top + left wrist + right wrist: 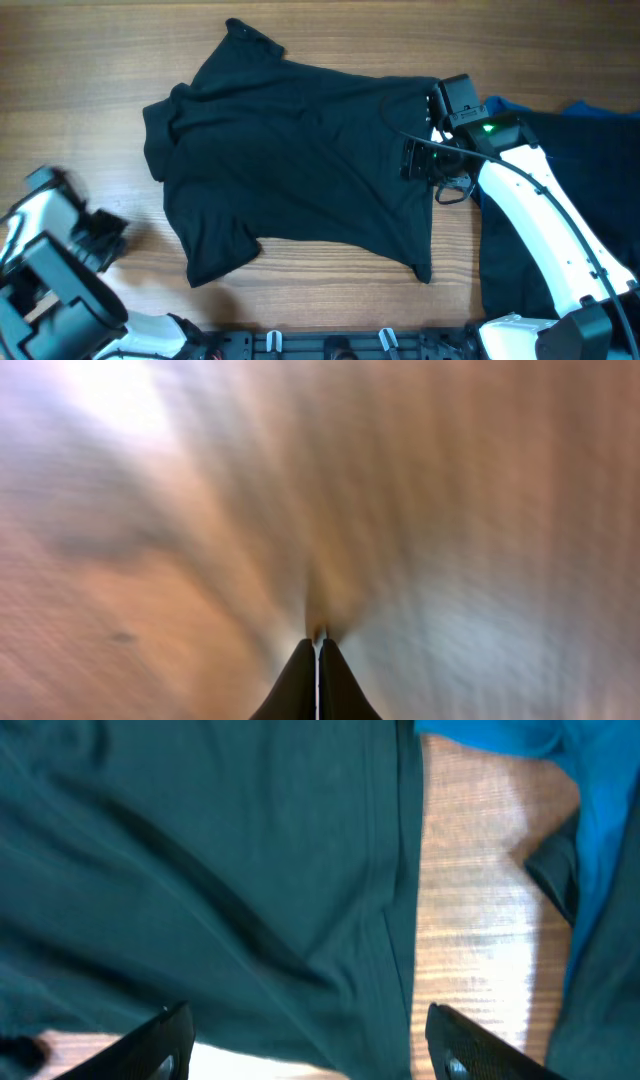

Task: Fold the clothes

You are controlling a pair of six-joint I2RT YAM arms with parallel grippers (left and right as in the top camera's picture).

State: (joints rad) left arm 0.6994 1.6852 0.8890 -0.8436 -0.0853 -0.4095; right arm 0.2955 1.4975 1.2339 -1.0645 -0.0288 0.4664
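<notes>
So the black shirt [300, 170] is lying spread out in the middle of the worktop [330, 290]. It's soft matte fabric, mostly flat but rumpling into long shallow creases, with one short sleeve poking toward the far side and another toward the near side. The worktop is showing a light brown wood grain with a bit of glare on it. Over on the right a bright blue cloth [585, 108] and a dark garment [545, 210] are sitting in a loose heap, just beside the shirt's right edge. The right claw [308, 1012] is hanging over that right-hand hem with its black fingers [165, 1040] spread wide and gripping nothing. Only the stitched hem and a strip of wood are showing below it, and I can't tell if the tips are actually touching the cloth. The left claw [318, 650] is sitting pinched together, just a hairline slit between the fingers, holding nothing. It's over bare wood at the near left, well apart from the shirt, and its wrist view is blurring badly.
</notes>
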